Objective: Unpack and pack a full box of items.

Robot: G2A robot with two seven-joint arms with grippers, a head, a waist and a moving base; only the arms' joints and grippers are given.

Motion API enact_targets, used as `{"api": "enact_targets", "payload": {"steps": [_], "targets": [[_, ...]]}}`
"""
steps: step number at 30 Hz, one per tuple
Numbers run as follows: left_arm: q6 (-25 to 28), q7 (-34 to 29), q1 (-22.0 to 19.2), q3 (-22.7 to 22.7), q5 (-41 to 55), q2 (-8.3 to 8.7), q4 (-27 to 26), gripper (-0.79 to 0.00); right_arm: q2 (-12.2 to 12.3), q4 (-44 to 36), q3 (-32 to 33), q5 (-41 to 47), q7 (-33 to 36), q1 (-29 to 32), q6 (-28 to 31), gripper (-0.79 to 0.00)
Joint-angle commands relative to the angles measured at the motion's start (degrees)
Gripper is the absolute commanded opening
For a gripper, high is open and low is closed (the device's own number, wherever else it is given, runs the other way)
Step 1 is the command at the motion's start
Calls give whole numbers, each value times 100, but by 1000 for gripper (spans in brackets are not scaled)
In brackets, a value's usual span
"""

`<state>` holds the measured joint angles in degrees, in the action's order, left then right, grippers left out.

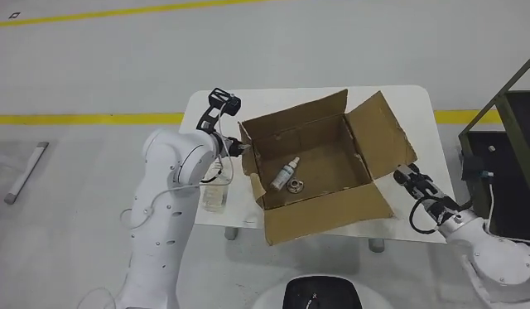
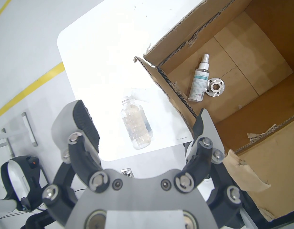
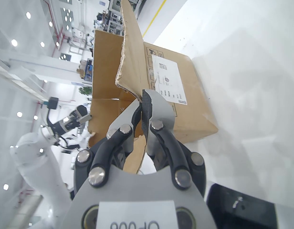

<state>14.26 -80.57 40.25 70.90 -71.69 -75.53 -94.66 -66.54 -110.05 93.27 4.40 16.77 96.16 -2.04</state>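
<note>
An open cardboard box (image 1: 327, 214) stands on the white table (image 1: 397, 102). On its floor lie a small spray bottle (image 1: 286, 174) (image 2: 200, 79) and a round metal flange (image 1: 296, 186) (image 2: 215, 86), touching side by side. A clear plastic bottle (image 1: 214, 195) (image 2: 137, 125) lies on the table outside the box's left wall. My left gripper (image 1: 238, 148) (image 2: 140, 107) hangs open above that wall and the clear bottle, holding nothing. My right gripper (image 1: 404, 175) (image 3: 141, 101) is shut on the torn edge of the box's right flap (image 3: 130, 55).
The table's front edge runs close to the box's front flap. A dark metal rack (image 1: 497, 143) stands just right of the table. Bare tabletop lies behind the box and at its left. The left arm (image 3: 66, 122) shows beyond the box in the right wrist view.
</note>
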Motion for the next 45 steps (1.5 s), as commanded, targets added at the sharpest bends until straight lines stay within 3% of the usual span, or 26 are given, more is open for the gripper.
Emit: {"api": "enact_targets", "payload": {"steps": [1, 9, 14, 29, 45], "targets": [[16, 3, -5, -5, 8, 8, 10, 0, -27, -27, 27, 485, -102, 105, -97, -785], [58, 10, -16, -16, 73, 40, 60, 0, -125, -142, 4, 1864, -394, 483, -424, -785], [106, -64, 17, -6, 105, 69, 92, 0, -163, -112, -20, 2235, -548, 549, -434, -785], [128, 20, 145, -120, -729, 161, 290, 0, -182, -122, -1, 2054, -500, 676, -327, -785], [-178, 634, 76, -233, -1446, 170, 1394, 0, -204, 40, -86, 1988, -323, 602, -256, -785]]}}
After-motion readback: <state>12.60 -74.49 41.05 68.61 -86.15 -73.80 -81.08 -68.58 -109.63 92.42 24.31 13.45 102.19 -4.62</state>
